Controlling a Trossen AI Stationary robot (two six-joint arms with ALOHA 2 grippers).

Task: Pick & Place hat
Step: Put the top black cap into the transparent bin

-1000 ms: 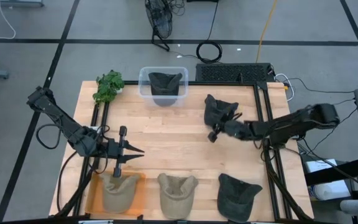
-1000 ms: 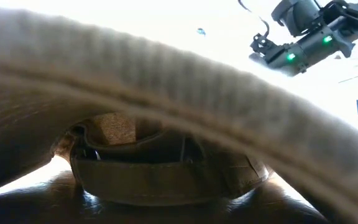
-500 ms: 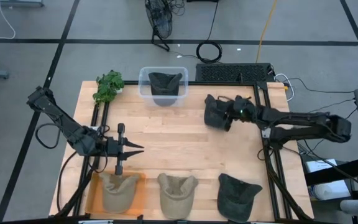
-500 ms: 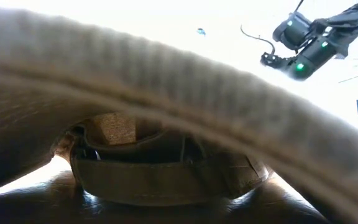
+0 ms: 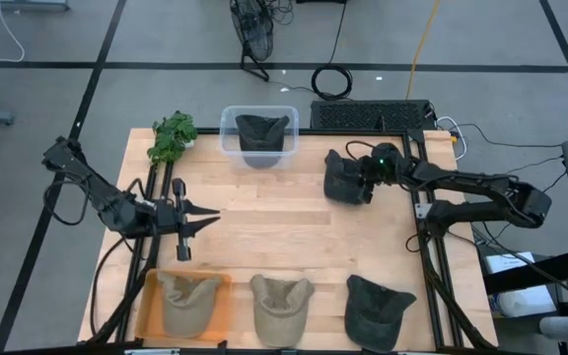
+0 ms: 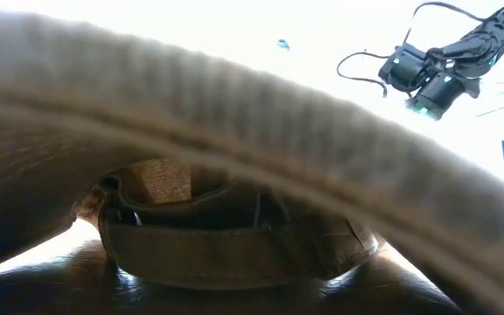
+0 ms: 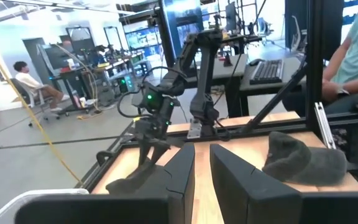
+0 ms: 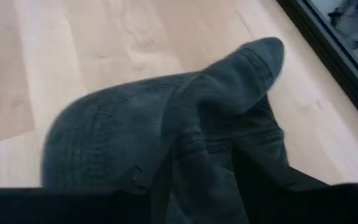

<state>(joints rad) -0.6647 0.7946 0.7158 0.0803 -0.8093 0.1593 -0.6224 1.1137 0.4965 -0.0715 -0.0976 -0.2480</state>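
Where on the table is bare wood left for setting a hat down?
The widest bare patch is mid-table, between the left gripper and the dark hat under the right gripper, ahead of the clear bin. The near edge is crowded: hat on the orange mat, tan hat and dark cap.

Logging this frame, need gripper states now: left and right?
Left gripper: nearly closed, empty, over the table's left side.
Right gripper: at the dark hat; cannot tell whether it grips.
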